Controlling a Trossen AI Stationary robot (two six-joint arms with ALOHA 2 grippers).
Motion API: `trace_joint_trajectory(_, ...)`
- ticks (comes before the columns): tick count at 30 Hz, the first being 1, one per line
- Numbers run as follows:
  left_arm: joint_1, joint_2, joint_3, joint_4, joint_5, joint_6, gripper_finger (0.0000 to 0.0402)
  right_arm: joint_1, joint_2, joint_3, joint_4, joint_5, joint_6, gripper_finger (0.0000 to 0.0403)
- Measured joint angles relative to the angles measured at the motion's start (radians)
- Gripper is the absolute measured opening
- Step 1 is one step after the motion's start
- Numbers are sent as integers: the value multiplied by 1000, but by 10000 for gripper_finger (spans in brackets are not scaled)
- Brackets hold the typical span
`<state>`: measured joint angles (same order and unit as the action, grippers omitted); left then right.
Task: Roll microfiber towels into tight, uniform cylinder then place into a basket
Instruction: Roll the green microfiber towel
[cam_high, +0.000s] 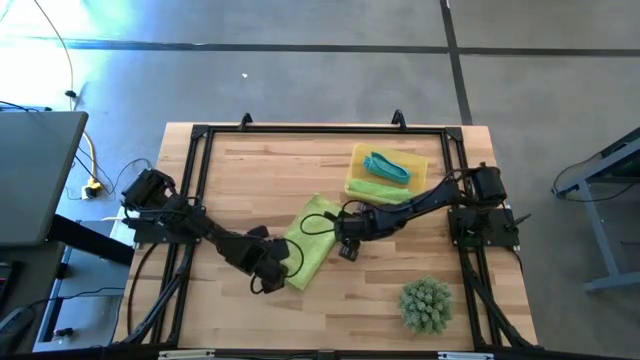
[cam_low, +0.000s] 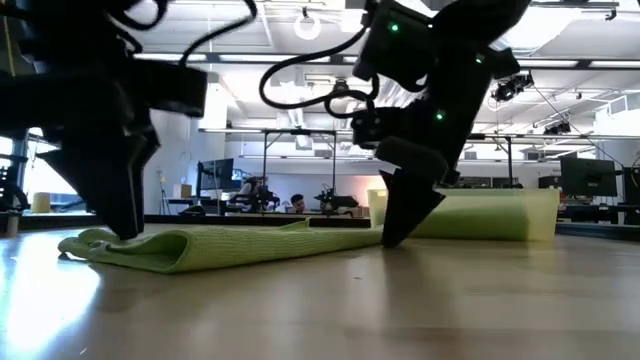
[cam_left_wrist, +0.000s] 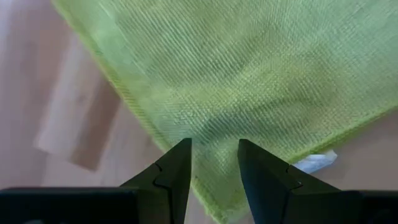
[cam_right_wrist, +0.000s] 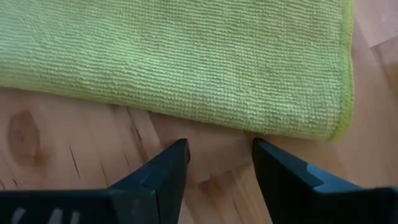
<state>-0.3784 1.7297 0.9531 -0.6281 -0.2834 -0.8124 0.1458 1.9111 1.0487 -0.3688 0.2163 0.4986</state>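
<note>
A lime-green microfiber towel (cam_high: 308, 240) lies folded flat on the wooden table, its fold toward the near side (cam_low: 180, 252). My left gripper (cam_left_wrist: 214, 149) is open and points down over the towel's near-left corner (cam_high: 280, 268). My right gripper (cam_right_wrist: 221, 149) is also open. It points down at bare wood just off the towel's right edge (cam_right_wrist: 298, 127), with nothing between its fingers. The yellow basket (cam_high: 356, 183) stands at the back right. It holds a rolled teal towel (cam_high: 388, 167) and a rolled lime-green towel (cam_high: 375, 190). My left gripper's fingertips (cam_left_wrist: 180, 155) come from above at the towel's surface near its corner (cam_left_wrist: 214, 124). The towel lies flat and slack on the table. I cannot tell whether the fingertips touch it.
A spiky green ball-shaped plant (cam_high: 426, 305) sits at the near right of the table. A black frame (cam_high: 320, 128) runs around the tabletop. Bare wood lies at the far left and near middle. Beyond the table the low view shows a room with desks.
</note>
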Motion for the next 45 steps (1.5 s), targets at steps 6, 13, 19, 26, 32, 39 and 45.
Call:
trace_joint_trajectory(6, -3, 7, -46, 115, 111, -61, 122, -14, 6, -25, 84, 89, -82, 177)
trace_joint_trajectory(13, -25, 16, -52, 362, 161, -98, 122, -64, 17, -32, 323, 96, -461, 177)
trace_joint_trajectory(19, -11, 10, -42, 423, 142, -24, 122, -94, -6, -33, 330, 116, -547, 177)
trace_joint_trajectory(26, -8, -43, 1, 271, 117, 203, 122, -48, -144, -32, 126, 91, -502, 177)
trace_joint_trajectory(32, -28, -77, 3, 170, 117, 492, 122, 58, -204, -29, 101, 31, -568, 177)
trace_joint_trajectory(39, -68, -79, 4, 33, 118, 698, 122, 168, -169, -31, 120, 11, -638, 177)
trace_joint_trajectory(45, -115, -65, 3, 19, 93, 902, 122, 220, -112, -30, 166, 11, -798, 177)
